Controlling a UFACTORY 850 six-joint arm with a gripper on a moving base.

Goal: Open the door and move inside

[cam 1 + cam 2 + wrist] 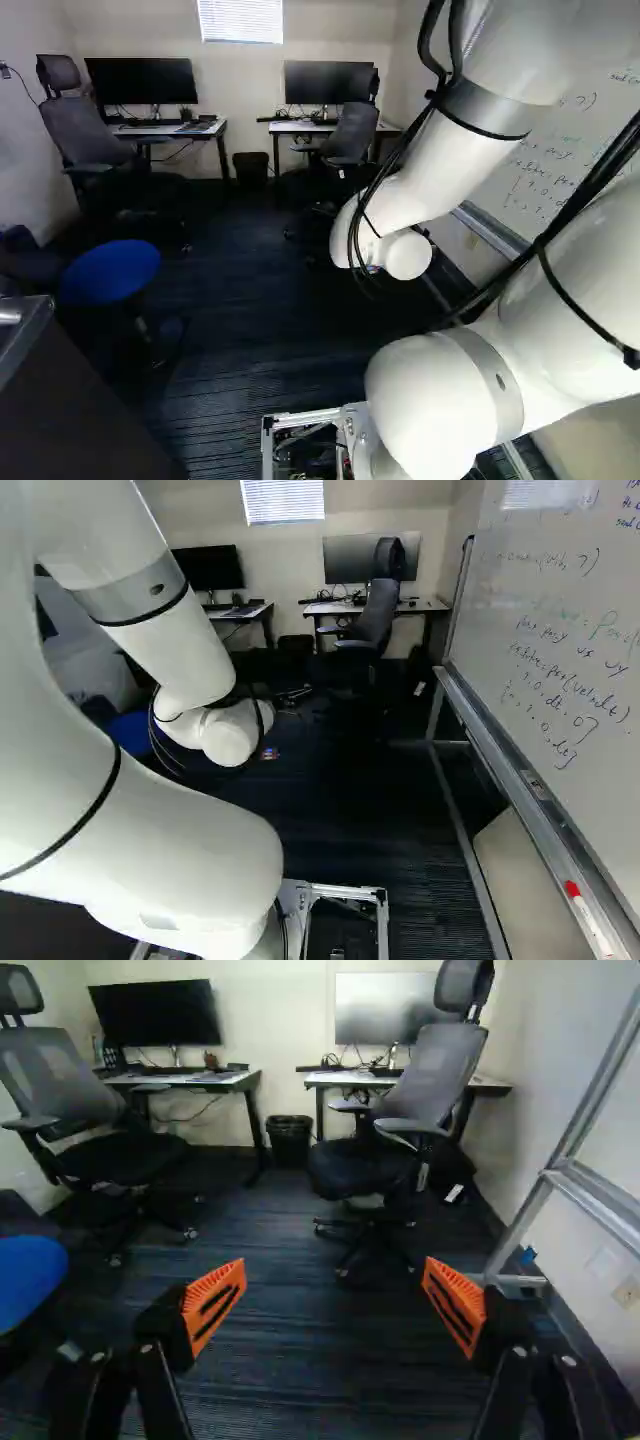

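Door shows in no view; its opening seems done.
The pincer (335, 1270) stands wide and empty; a chair (428, 1075) and a worktop (222, 1079) are ahead of it, so perhaps only a little moving inside is left.

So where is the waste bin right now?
In the left base view, the waste bin stands left of the middle, between the left desk and the right desk.
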